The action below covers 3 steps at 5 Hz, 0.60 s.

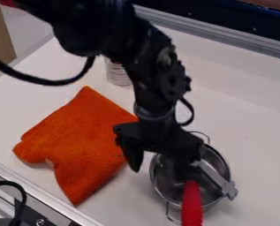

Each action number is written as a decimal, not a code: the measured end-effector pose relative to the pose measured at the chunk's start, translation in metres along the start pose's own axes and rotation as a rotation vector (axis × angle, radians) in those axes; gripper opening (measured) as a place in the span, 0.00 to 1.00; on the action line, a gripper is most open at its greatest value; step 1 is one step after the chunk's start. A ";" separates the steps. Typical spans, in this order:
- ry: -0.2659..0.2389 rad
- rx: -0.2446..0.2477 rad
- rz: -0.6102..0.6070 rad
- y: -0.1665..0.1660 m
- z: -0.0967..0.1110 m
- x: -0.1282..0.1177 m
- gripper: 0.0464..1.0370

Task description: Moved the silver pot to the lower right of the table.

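Here, the gripper (pixel 160 171) hangs w/ fingers apart at the silver pot (pixel 211 192), lower R of centre on the table (pixel 254 132); we could lose the rim b/c of a shallow bite; we might also spill the red handle (pixel 192 205) & grey utensil (pixel 216 176), b/c both overhang.

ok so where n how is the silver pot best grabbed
Probably by the left wall of the silver pot, from straight above, one side of the end effector inside and one outside. The rim is thin and the top open, while the red handle and grey utensil cross the near and right rim.
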<state>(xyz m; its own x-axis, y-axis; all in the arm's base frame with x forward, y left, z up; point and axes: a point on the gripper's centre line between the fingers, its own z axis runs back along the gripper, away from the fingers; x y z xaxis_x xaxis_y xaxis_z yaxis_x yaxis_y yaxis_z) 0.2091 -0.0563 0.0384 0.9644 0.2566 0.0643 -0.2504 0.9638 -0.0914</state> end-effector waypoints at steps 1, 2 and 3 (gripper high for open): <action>0.007 -0.038 0.030 -0.003 0.015 0.010 0.96; -0.044 -0.046 0.072 -0.002 0.027 0.031 0.96; -0.063 0.003 0.137 0.001 0.020 0.056 0.96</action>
<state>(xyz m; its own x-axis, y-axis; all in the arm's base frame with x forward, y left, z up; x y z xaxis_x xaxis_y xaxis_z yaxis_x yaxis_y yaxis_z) 0.2612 -0.0394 0.0616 0.9138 0.3901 0.1132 -0.3800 0.9195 -0.1008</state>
